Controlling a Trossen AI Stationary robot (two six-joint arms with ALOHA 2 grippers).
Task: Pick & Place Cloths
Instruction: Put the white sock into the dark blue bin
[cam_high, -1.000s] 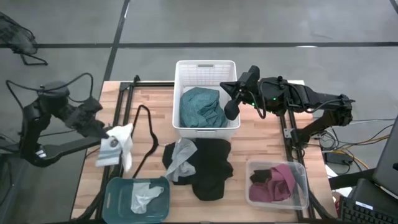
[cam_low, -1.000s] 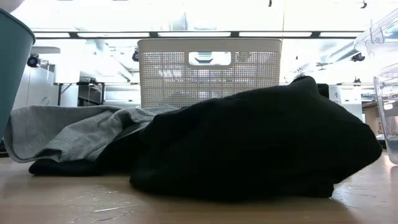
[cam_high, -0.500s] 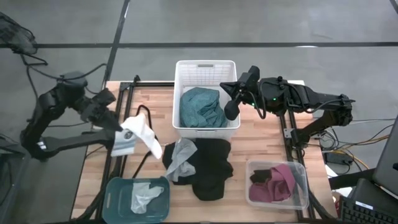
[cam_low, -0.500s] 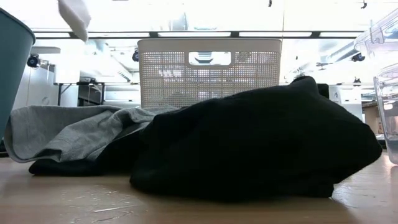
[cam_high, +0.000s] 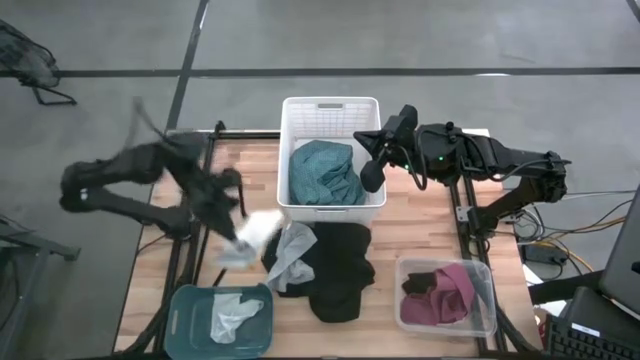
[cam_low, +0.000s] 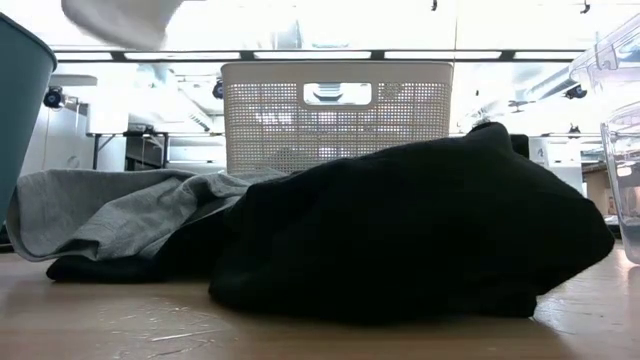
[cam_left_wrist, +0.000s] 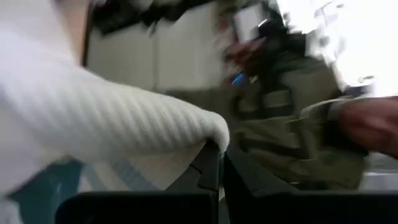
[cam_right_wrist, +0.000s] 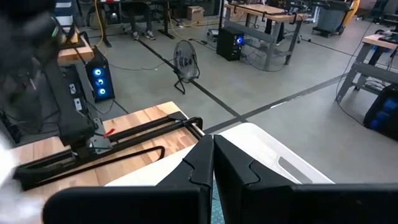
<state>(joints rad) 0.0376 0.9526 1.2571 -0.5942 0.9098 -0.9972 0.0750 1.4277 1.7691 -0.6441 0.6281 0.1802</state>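
Observation:
My left gripper, blurred by motion, is shut on a small white ribbed cloth left of the white slatted basket. The same white cloth shows high up in the low view. A teal-green cloth lies in the basket. A black cloth pile with a light grey cloth draped on its left side lies on the table in front of the basket. A maroon cloth lies in a clear tray. My right gripper hangs shut over the basket's right rim, touching nothing. My left gripper pinches the white cloth between its two fingers at a rounded fold or edge. The cloth is lifted clear of the table and trails beside the gripper. Motion blur hides the direction of the fingers.
A teal tray at the near left holds a pale cloth. The clear tray sits at the near right. A black cord lies on the wood left of the basket. Bare wood shows between the trays and along the left side.
My left arm has swung fast from the table's left edge toward the basket and the cloth pile, carrying the white cloth in the air. The cloth has stayed lifted and has swung along with the gripper. My right arm has kept still.

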